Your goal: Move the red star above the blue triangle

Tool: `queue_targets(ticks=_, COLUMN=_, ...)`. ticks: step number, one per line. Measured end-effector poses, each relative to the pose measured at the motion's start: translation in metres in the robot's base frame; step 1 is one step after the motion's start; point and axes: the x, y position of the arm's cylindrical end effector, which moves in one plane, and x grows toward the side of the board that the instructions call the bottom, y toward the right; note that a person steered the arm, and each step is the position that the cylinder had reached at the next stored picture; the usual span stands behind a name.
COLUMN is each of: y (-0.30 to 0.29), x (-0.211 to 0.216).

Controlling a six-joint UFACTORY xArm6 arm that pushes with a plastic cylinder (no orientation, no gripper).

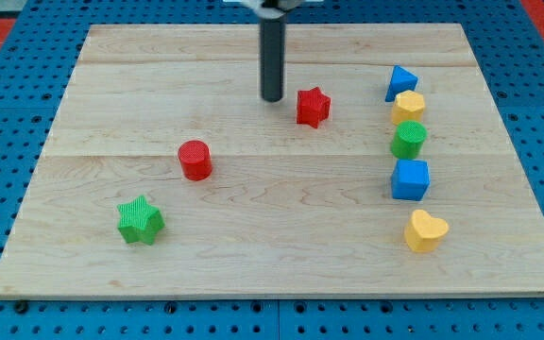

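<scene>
The red star lies on the wooden board at upper middle. The blue triangle sits at the upper right, at the top of a column of blocks. My tip rests on the board just left of the red star, a small gap apart from it. The star is to the left of the triangle and slightly lower in the view.
Below the blue triangle in a column stand a yellow hexagon-like block, a green round block, a blue cube and a yellow heart. A red cylinder and a green star lie at the left.
</scene>
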Motion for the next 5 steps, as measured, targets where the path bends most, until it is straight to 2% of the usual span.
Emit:
queue_targets(ticks=1, y=0.025, x=0.03)
queue_targets(ticks=2, y=0.026, x=-0.012)
queue_targets(ticks=3, y=0.044, x=-0.034)
queue_targets(ticks=4, y=0.018, x=-0.064)
queue_targets(ticks=5, y=-0.013, x=0.008)
